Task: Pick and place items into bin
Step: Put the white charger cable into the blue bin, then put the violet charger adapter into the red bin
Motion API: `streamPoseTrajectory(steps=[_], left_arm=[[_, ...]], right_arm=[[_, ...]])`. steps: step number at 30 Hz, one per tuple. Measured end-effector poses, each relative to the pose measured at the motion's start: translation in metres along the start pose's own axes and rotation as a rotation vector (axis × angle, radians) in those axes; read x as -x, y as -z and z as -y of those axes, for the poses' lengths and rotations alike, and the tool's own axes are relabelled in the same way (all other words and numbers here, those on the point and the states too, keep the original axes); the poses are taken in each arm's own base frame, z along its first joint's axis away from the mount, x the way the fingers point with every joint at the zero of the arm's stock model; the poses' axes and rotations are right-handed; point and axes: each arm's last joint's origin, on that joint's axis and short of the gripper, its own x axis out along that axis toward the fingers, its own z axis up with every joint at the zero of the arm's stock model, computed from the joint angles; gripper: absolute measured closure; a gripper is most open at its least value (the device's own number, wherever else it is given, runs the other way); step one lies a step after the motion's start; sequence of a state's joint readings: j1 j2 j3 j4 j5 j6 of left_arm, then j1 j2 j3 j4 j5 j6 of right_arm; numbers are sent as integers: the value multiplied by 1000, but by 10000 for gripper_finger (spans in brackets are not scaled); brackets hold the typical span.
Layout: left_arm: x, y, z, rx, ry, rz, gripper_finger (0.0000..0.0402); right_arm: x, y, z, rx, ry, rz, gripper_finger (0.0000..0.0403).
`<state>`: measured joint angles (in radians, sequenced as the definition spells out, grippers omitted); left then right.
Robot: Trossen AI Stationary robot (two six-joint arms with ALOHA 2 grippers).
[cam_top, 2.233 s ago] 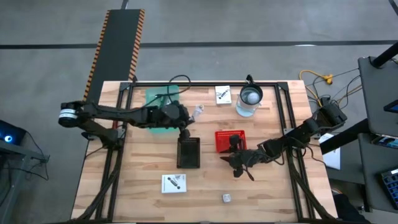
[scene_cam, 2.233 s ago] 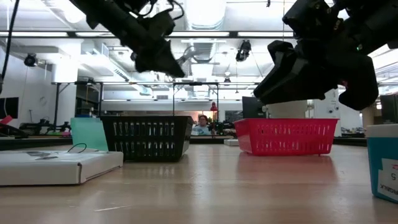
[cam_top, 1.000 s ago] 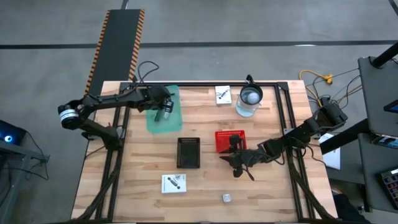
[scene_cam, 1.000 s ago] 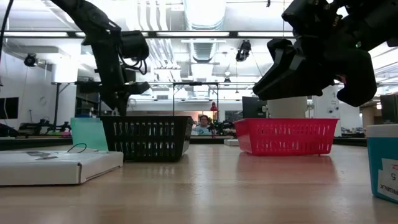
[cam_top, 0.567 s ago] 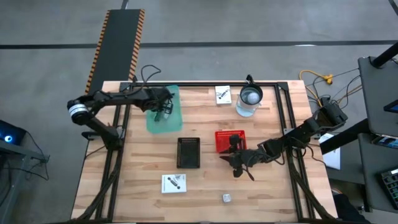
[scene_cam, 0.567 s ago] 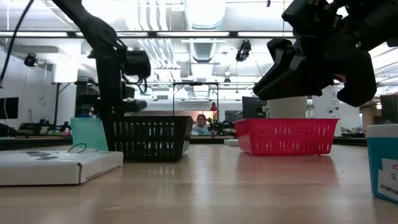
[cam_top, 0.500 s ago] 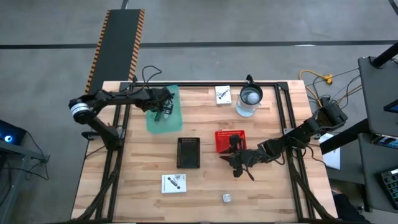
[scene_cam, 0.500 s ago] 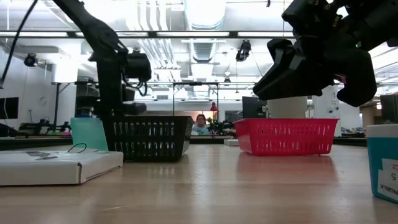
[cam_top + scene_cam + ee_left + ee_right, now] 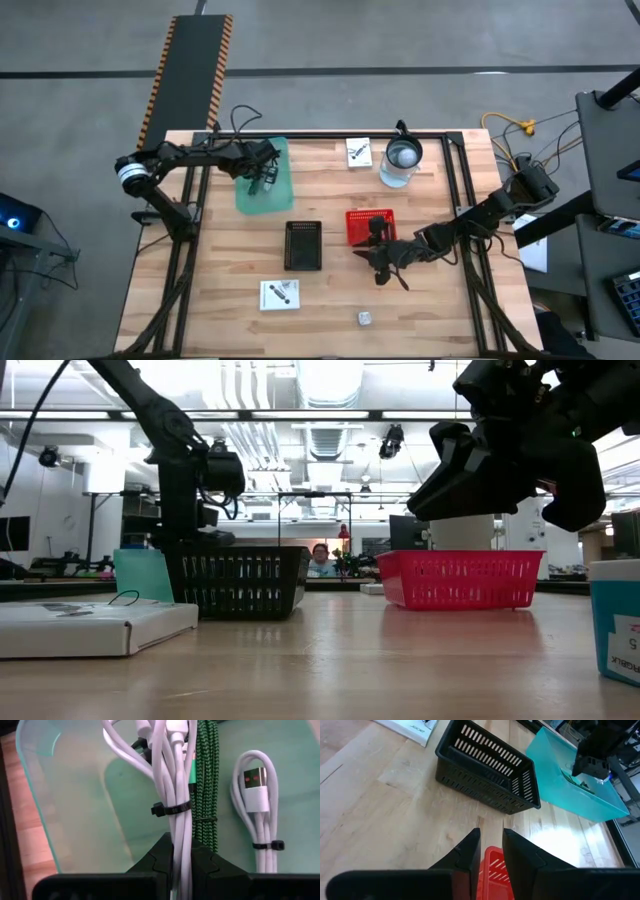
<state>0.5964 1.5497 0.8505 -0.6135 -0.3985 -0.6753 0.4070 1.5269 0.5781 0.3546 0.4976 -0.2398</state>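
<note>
Left pincer, at 10 o'clock on surface, grips white cable bundle inside teal tray. Black bin at centre. Right pincer, narrow gap, hovers at red bin.

Two dark jointed arms, left arm – white elbow band, looping black cables
</note>
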Motion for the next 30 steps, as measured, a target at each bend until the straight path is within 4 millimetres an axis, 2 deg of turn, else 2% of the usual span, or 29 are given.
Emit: streamPoseTrajectory(steps=[12, 15, 19, 26, 30], left_arm=[[0, 2, 3, -84, 91, -64, 388], [1, 2, 3, -85, 116, -82, 376], [1, 3, 4, -89, 130, -91, 331], [2, 1, 4, -120, 135, -84, 227], [12, -8, 6, -145, 161, -48, 192]], right_arm=[[0, 0, 0, 0, 0, 0, 335], [0, 0, 0, 0, 0, 0, 335], [0, 0, 0, 0, 0, 0, 335], [0, 0, 0, 0, 0, 0, 335], [0, 0, 0, 0, 0, 0, 335]])
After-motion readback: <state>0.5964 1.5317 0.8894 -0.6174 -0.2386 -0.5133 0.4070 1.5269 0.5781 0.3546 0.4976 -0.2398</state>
